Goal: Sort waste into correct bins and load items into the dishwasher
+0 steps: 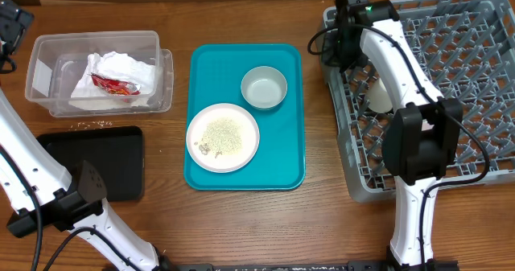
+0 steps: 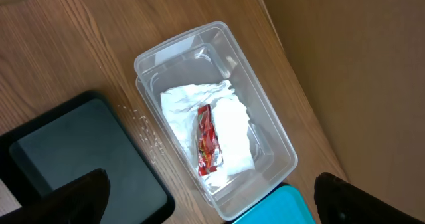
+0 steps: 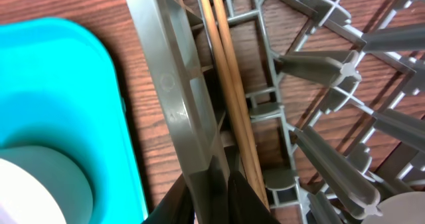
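The crumpled white napkin [image 1: 113, 68] and the red wrapper [image 1: 113, 84] lie in the clear tub [image 1: 44, 62], also in the left wrist view [image 2: 214, 141]. The black tray [image 1: 121, 162] sits in front of it, with rice bits [image 1: 91, 125] on the table between them. The round plate [image 1: 223, 137] holds rice, and a pale grey bowl [image 1: 264, 88] stands behind it. My left gripper [image 2: 211, 177] is wide open high over the tub. My right gripper [image 3: 224, 177] is shut over the dish rack's [image 1: 483, 86] left wall. The chopsticks [image 3: 229, 84] lie along that wall inside the rack, beside the right finger. A white cup [image 1: 378, 94] is in the rack.
The plate and bowl stand on a teal serving tray [image 1: 286, 154] in the middle of the table. The right arm stretches over the rack's left part. A brown wall stands behind the tub. The rack's upright pegs [image 3: 332, 68] are close to my right gripper.
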